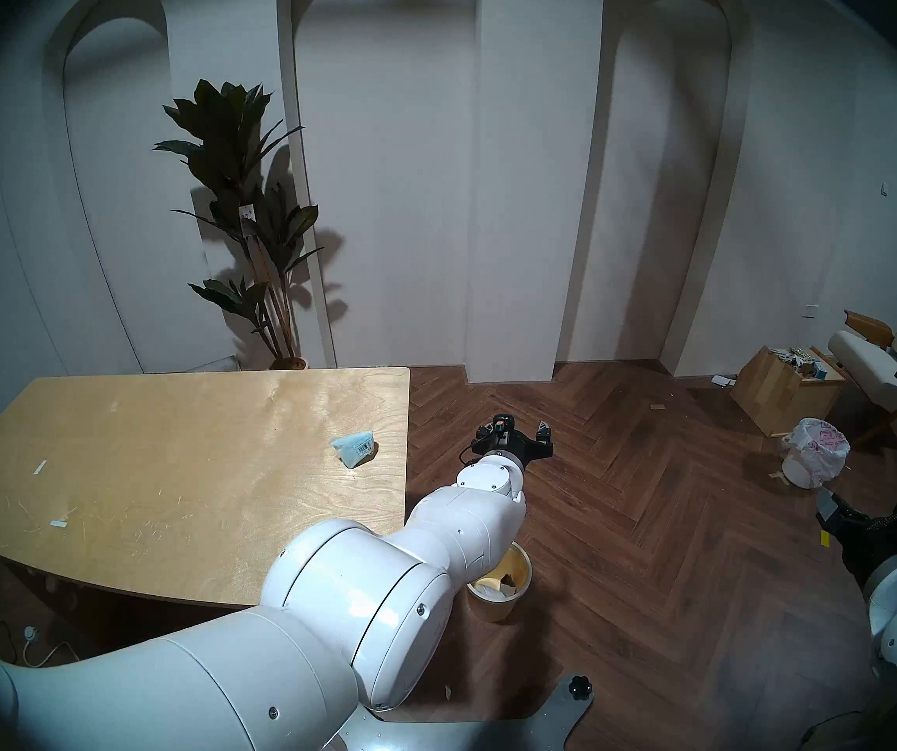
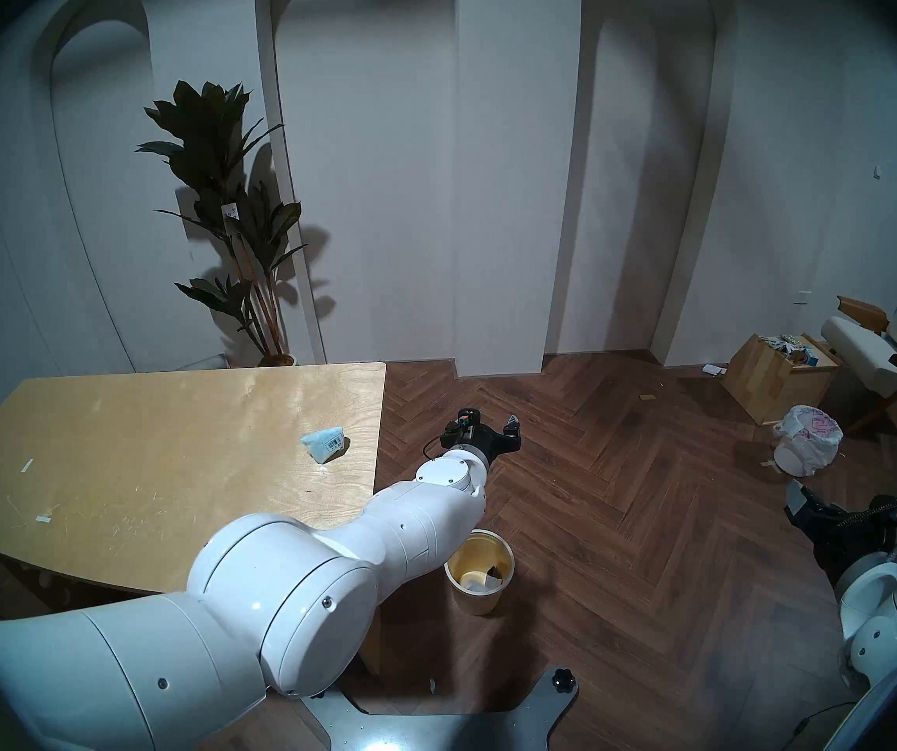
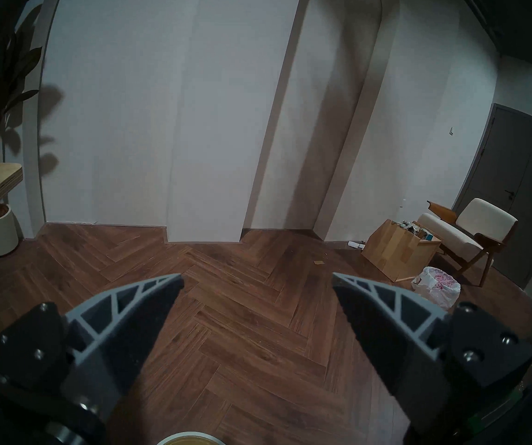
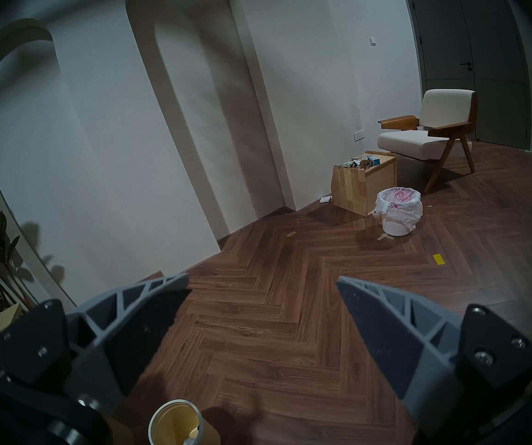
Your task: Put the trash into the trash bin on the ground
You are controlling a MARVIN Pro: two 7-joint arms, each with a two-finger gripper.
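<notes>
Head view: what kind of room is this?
Likely a staged living-room or studio space, not a lab bench: herringbone wood floor, arched wall niches, a cream armchair and a potted plant behind the wooden table.

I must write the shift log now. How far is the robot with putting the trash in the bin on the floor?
Not done yet: the cream bin already holds some scraps. In hand: nothing; the left gripper is open and empty above the floor, and the right gripper is open too. Left: the pale blue packet lies on the table near its right edge.
</notes>
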